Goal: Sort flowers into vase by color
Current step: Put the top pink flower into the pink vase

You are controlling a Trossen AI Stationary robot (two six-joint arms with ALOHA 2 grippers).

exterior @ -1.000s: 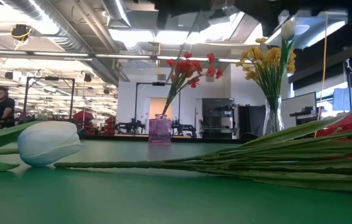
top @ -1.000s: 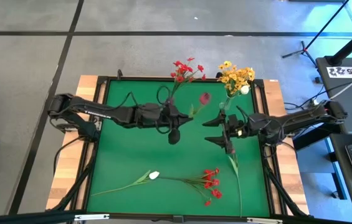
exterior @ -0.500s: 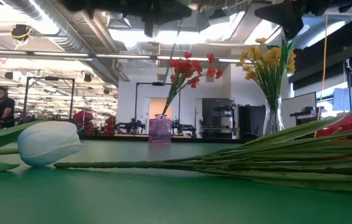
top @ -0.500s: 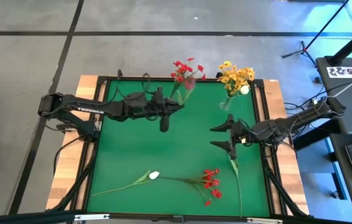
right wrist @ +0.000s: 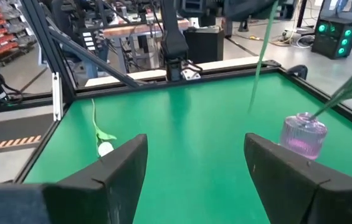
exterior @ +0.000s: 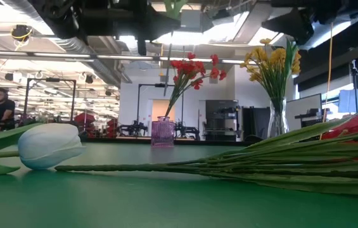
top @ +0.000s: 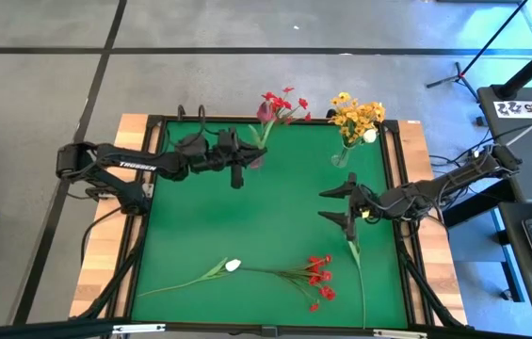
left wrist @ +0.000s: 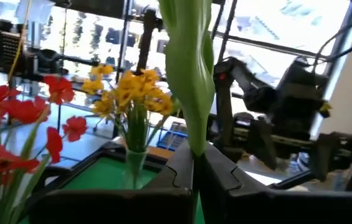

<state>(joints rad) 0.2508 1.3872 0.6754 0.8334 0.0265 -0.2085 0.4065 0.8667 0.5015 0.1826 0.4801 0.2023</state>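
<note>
Lighting: bright, even, overhead; ceiling strip lights (exterior: 71,31) glare in the low view. Shadows: faint on the green table (top: 209,226). Focus: near white tulip (exterior: 49,145) soft; left wrist backlit, stem (left wrist: 188,74) blurred.

Two vases stand at the far edge of the bench (top: 190,235), one (top: 257,158) near the middle and the other (top: 340,157) to its right, each with a spray of flowers in it. The left pincer (top: 238,169) hangs just left of the middle vase, holding a stem (left wrist: 191,93) upright. The right pincer (top: 337,205) sits toward the right side. Near the front edge lie a tulip (top: 233,266), a spray (top: 318,276) right of it, and a loose stem (top: 358,273) farther right.
</note>
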